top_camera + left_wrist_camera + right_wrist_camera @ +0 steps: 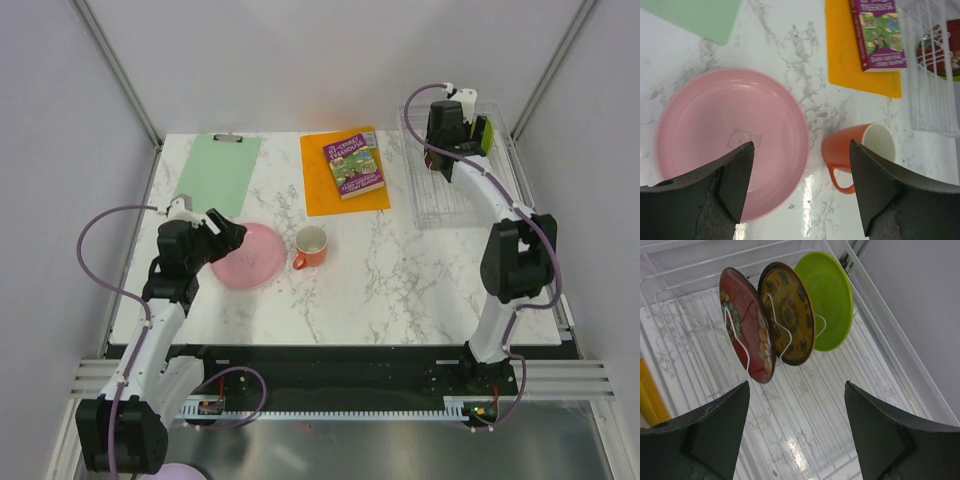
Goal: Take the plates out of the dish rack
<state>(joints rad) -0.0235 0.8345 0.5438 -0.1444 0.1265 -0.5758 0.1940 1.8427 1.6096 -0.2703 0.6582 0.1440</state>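
The pink plate [248, 255] lies flat on the marble table at the left; it lies in the left part of the left wrist view [730, 142]. My left gripper [222, 232] is open and empty well above its left edge [800, 165]. The dish rack [450, 190] stands at the back right. In the right wrist view three plates stand on edge in the dish rack [805, 390]: dark red patterned [745, 325], brown-and-yellow patterned [787, 312], lime green [827, 300]. My right gripper [796, 410] is open and empty above the rack [455, 135], short of the plates.
An orange-and-white mug [311, 246] stands right of the pink plate. An orange mat [343, 172] carries a purple book [354, 163] at the back middle. A green clipboard [218, 172] lies at the back left. Frame posts stand at both back corners.
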